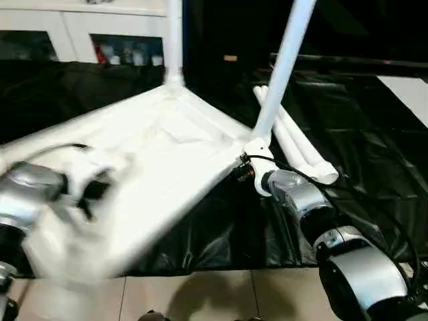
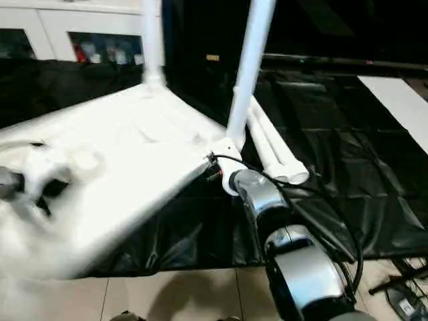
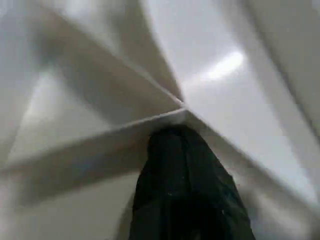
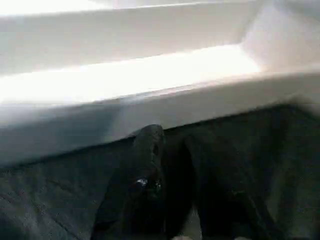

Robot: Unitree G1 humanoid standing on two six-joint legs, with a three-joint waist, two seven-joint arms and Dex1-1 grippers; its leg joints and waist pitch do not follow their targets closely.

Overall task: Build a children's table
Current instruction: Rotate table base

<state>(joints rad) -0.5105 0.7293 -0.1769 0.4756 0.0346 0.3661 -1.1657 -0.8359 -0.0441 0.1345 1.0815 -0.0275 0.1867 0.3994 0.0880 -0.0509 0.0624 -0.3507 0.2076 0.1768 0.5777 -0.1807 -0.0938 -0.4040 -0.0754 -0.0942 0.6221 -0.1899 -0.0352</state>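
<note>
Seemingly closed, left gripper (image 3: 187,150) meets table (image 1: 167,140) — right gripper (image 4: 170,145) narrow, beneath rim.

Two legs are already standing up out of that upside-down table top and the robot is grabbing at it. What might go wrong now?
1. The table top looks tilted over the black sheet; it might slide or tip.
2. The right gripper sits at the corner beside one standing leg; a push there might work that leg loose.
3. Two spare legs lie right next to that corner, so a shifting top could knock them and send them rolling.
</note>
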